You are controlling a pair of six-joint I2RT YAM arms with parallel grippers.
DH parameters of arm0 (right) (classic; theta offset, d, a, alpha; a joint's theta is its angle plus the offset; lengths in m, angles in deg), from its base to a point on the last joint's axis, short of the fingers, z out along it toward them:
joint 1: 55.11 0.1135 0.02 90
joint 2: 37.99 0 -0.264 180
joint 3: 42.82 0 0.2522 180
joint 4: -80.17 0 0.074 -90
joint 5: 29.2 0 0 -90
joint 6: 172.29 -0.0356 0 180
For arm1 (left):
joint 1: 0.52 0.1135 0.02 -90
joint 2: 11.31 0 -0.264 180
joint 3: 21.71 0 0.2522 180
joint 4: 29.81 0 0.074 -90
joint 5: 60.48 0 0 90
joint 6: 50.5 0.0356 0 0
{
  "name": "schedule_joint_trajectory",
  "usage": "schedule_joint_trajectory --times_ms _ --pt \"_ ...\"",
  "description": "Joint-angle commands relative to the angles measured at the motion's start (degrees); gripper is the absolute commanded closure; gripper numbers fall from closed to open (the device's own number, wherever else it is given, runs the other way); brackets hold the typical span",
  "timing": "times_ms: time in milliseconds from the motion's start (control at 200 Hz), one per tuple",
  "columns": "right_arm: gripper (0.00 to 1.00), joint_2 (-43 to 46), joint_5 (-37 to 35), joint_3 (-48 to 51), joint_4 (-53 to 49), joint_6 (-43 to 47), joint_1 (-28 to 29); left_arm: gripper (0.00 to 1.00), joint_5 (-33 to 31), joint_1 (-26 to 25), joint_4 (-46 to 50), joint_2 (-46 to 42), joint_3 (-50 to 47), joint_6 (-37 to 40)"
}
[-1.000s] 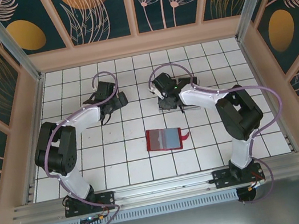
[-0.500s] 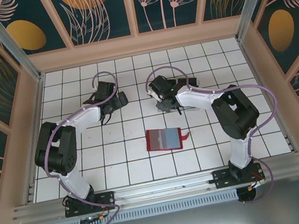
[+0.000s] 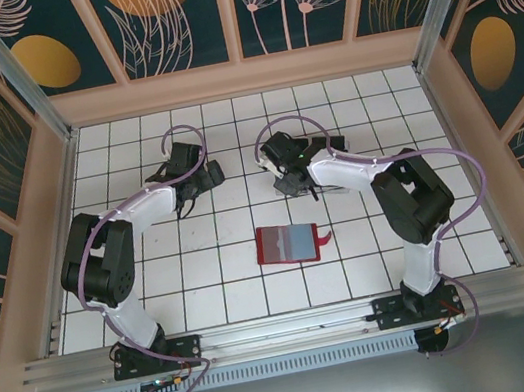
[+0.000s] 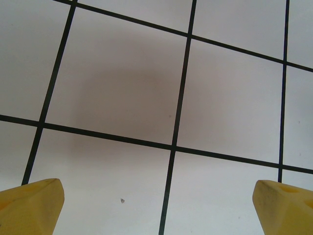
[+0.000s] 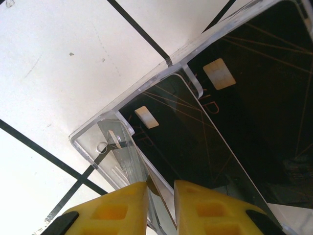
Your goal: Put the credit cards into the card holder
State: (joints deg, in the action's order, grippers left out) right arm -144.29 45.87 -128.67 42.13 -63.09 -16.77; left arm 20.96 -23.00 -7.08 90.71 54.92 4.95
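The card holder [image 3: 288,243], a red wallet, lies open on the white tiles with its grey-blue pockets up and its tab to the right. Black credit cards [image 5: 186,142] stand in a clear slotted tray [image 5: 105,142]; another card [image 5: 264,88] stands in the slot beside the first. My right gripper [image 5: 161,205] is over this tray, behind the wallet [image 3: 284,177]. Its yellow fingers are closed narrowly on the near edge of the front card. My left gripper [image 4: 156,210] hangs open over bare tile at the back left [image 3: 184,184].
The tiled table [image 3: 209,297] is walled by a wooden frame with patterned panels. A metal rail [image 3: 286,329] runs along the near edge by the arm bases. Open tile lies around the wallet and between the two arms.
The right gripper's jaws have narrowed onto the card's edge, and its wrist has shifted slightly left. The left arm and the wallet have not moved.
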Motion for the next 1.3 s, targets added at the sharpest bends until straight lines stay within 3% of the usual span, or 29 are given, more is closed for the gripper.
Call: schedule_joint_trajectory --times_ms 0,350,841,1291 --pt "0.79 0.2 0.5 -1.6 -2.6 0.3 -0.4 0.01 0.8 0.4 -1.3 -0.2 -0.1 -0.4" --pt "0.84 1.3 2.4 -3.0 -3.3 1.3 -0.9 0.01 1.4 0.5 -1.5 0.0 0.0 -0.3" --pt "1.00 1.3 7.7 -5.1 -5.3 4.9 -1.0 0.02 2.6 0.4 -1.3 -0.2 0.3 0.2" --pt "1.00 7.7 6.5 -7.9 -6.1 2.2 -0.1 0.02 3.2 0.4 -0.7 -1.2 0.1 1.0"
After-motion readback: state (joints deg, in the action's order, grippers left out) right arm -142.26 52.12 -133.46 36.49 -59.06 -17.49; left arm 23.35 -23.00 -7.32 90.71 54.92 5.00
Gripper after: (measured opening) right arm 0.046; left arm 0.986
